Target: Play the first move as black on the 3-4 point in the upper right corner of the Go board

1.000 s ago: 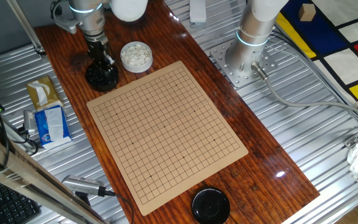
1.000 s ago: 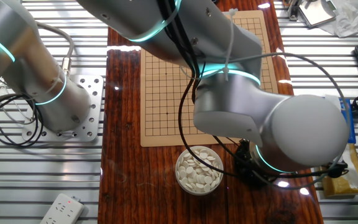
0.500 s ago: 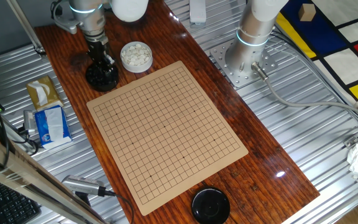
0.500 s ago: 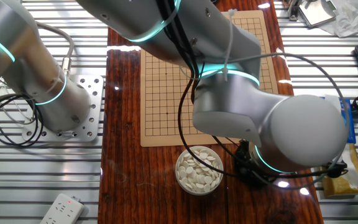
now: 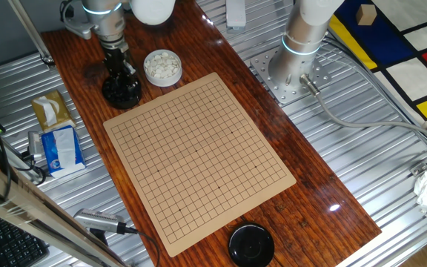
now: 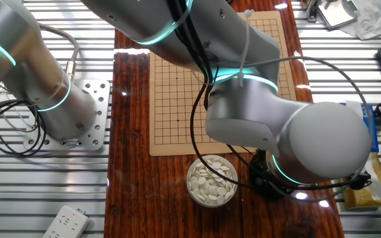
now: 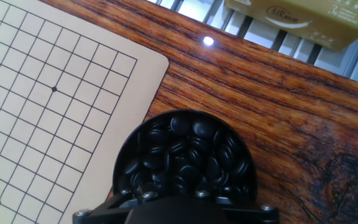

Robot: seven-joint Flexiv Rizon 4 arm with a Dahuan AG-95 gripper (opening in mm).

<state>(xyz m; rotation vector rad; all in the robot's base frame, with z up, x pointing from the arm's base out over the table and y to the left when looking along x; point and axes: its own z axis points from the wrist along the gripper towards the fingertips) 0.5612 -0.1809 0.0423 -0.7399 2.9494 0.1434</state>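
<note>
Several glossy black stones [image 7: 185, 152] fill a round black bowl [image 5: 121, 93] off the far left corner of the tan Go board [image 5: 199, 159]. In the hand view the bowl's rim [image 7: 124, 152] lies just off a rounded corner of the board [image 7: 42, 93]. My gripper [image 5: 120, 73] stands straight down into this bowl. In the hand view its dark tips [image 7: 173, 200] sit among the stones at the bottom edge, and I cannot tell whether they hold one. No stone lies on the board's grid. In the other fixed view the arm hides most of the bowl [image 6: 262, 184].
A bowl of white stones [image 5: 161, 67] stands beside the black bowl and also shows in the other fixed view [image 6: 211, 182]. A black lid [image 5: 251, 245] lies off the middle of the board's near edge. A tissue box [image 5: 50, 111] and a blue pack [image 5: 59, 148] sit left.
</note>
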